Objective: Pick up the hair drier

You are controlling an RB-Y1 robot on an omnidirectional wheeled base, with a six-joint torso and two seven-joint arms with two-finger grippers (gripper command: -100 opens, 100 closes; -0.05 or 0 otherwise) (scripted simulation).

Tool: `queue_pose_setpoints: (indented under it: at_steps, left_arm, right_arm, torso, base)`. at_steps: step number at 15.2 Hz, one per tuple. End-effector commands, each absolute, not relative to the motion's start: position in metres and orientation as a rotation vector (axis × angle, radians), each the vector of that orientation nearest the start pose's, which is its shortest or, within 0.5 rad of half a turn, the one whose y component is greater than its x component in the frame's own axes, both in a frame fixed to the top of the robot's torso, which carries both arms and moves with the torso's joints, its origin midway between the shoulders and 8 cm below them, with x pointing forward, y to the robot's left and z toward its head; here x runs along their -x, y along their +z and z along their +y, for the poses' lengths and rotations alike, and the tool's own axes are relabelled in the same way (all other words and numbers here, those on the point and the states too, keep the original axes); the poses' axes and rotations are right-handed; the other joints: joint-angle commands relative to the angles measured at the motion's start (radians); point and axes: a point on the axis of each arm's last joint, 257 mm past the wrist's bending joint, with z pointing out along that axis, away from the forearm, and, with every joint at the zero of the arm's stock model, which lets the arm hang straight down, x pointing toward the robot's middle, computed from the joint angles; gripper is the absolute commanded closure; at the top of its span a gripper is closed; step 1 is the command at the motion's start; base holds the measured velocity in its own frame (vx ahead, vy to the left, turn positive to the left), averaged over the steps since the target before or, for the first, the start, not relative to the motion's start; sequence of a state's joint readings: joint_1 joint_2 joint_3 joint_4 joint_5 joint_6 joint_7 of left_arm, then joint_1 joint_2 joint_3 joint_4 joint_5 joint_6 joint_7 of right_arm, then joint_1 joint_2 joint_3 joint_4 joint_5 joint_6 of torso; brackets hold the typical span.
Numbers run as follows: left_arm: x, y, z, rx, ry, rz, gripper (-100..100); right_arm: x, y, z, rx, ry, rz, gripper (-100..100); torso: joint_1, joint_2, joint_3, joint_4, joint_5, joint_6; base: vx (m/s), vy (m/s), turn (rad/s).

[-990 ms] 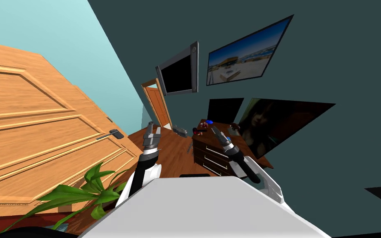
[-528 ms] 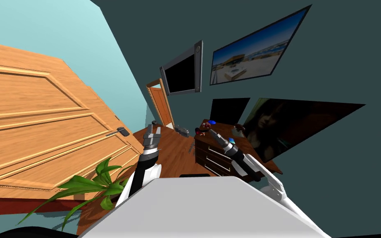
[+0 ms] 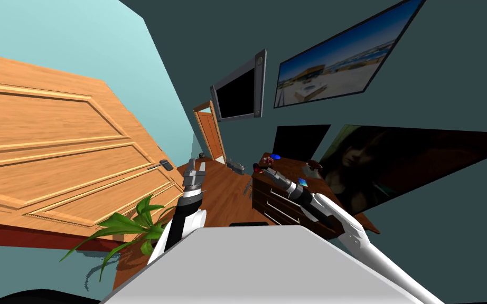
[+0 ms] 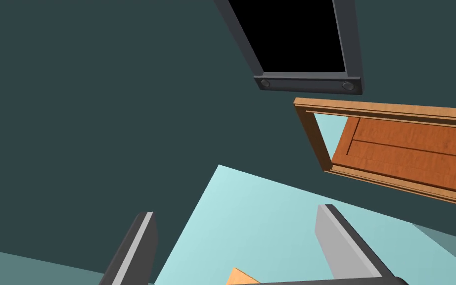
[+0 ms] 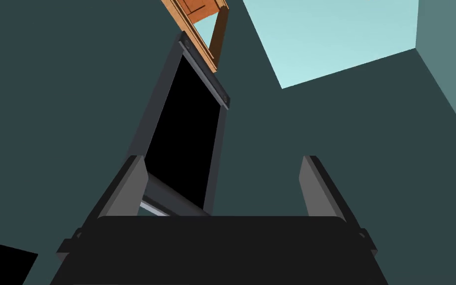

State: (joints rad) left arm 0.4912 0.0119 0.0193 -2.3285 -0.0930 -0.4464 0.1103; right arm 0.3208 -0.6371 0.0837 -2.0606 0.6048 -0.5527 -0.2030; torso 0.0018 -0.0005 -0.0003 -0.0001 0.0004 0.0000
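Right hand (image 3: 268,170) reaches out over brown surface (image 3: 269,201) with drawers. Its fingers wide apart, nothing between them. Hair drier (image 3: 259,168), small dark and red thing, lies on surface by left edge, just beside right hand's tip. Too small to tell if they touch. Blue thing (image 3: 275,157) sits further back on surface. Left hand (image 3: 197,169) up over wood floor (image 3: 221,192), well apart from surface, fingers wide, holding nothing. Big wooden door (image 3: 52,158) and green plant (image 3: 131,229) on left side.
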Motion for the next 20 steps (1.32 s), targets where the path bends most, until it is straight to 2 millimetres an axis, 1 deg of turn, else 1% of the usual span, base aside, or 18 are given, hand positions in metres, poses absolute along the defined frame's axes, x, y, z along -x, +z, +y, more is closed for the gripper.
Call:
queue_pose_setpoints:
  at_steps: [1, 3, 4, 6, 7, 9, 10, 12, 13, 15, 16, 18, 19, 20]
  left_arm:
    - [-0.345, 0.038, 0.273, 0.632, -1.327, 0.645, 0]
    - [-0.345, 0.038, 0.273, 0.632, -1.327, 0.645, 0]
    - [-0.345, 0.038, 0.273, 0.632, -1.327, 0.645, 0]
    - [-0.345, 0.038, 0.273, 0.632, -1.327, 0.645, 0]
    - [-0.345, 0.038, 0.273, 0.632, -1.327, 0.645, 0]
    - [-0.345, 0.038, 0.273, 0.632, -1.327, 0.645, 0]
    - [-0.345, 0.038, 0.273, 0.632, -1.327, 0.645, 0]
    - [-0.345, 0.038, 0.273, 0.632, -1.327, 0.645, 0]
    - [-0.345, 0.038, 0.273, 0.632, -1.327, 0.645, 0]
    - [-0.345, 0.038, 0.273, 0.632, -1.327, 0.645, 0]
    - [-0.345, 0.038, 0.273, 0.632, -1.327, 0.645, 0]
    - [-0.345, 0.038, 0.273, 0.632, -1.327, 0.645, 0]
    - [-0.345, 0.038, 0.273, 0.632, -1.327, 0.645, 0]
    - [-0.345, 0.038, 0.273, 0.632, -1.327, 0.645, 0]
  right_arm:
    - [-0.381, -0.104, -0.165, 0.259, 1.030, 1.453, -100]
    - [-0.380, -0.110, -0.164, 0.291, 1.001, 1.467, -100]
    - [-0.381, -0.120, -0.168, 0.342, 0.979, 1.511, -100]
    - [-0.381, -0.126, -0.167, 0.375, 0.947, 1.523, -100]
    - [-0.382, -0.136, -0.173, 0.421, 0.925, 1.564, -100]
    - [-0.382, -0.142, -0.173, 0.458, 0.889, 1.579, -100]
    - [-0.383, -0.153, -0.180, 0.503, 0.864, 1.621, -100]
    - [-0.383, -0.159, -0.182, 0.540, 0.828, 1.633, -100]
    - [-0.384, -0.169, -0.190, 0.585, 0.798, 1.676, -100]
    - [-0.384, -0.175, -0.192, 0.620, 0.762, 1.687, -100]
    - [-0.386, -0.184, -0.203, 0.661, 0.733, 1.728, -100]
    - [-0.386, -0.191, -0.206, 0.698, 0.694, 1.739, -100]
    - [-0.387, -0.199, -0.218, 0.738, 0.661, 1.781, -100]
    - [-0.387, -0.203, -0.220, 0.759, 0.638, 1.787, -100]
  torso:
    - [0.000, 0.000, 0.000, 0.000, 0.000, 0.000]
    - [0.000, 0.000, 0.000, 0.000, 0.000, 0.000]
    - [0.000, 0.000, 0.000, 0.000, 0.000, 0.000]
    - [0.000, -0.001, 0.000, 0.000, 0.000, 0.000]
    - [0.000, 0.000, 0.000, 0.000, 0.000, 0.000]
    - [0.001, -0.001, 0.000, 0.000, 0.000, 0.000]
    - [0.000, 0.000, 0.000, 0.000, 0.000, 0.000]
    - [0.001, -0.001, 0.000, 0.000, 0.000, 0.000]
    - [0.000, 0.000, 0.000, 0.000, 0.000, 0.000]
    - [0.001, -0.001, 0.000, 0.000, 0.000, 0.000]
    - [0.000, -0.001, 0.000, 0.000, 0.000, 0.000]
    - [0.001, -0.001, -0.001, 0.000, 0.000, 0.000]
    - [0.000, -0.001, 0.000, 0.000, 0.000, 0.000]
    - [0.000, -0.001, 0.000, 0.000, 0.000, 0.000]
  base:
    - [0.009, 0.030, 0.113]
    - [0.012, 0.028, 0.094]
    - [0.010, 0.031, 0.125]
    - [0.011, 0.028, 0.099]
    - [0.014, 0.031, 0.128]
    - [0.012, 0.028, 0.097]
    - [0.010, 0.034, 0.137]
    - [0.012, 0.028, 0.097]
    - [0.012, 0.031, 0.141]
    - [0.016, 0.026, 0.101]
    - [0.019, 0.033, 0.140]
    - [0.017, 0.027, 0.087]
    - [0.018, 0.026, 0.110]
    - [0.019, 0.028, 0.131]
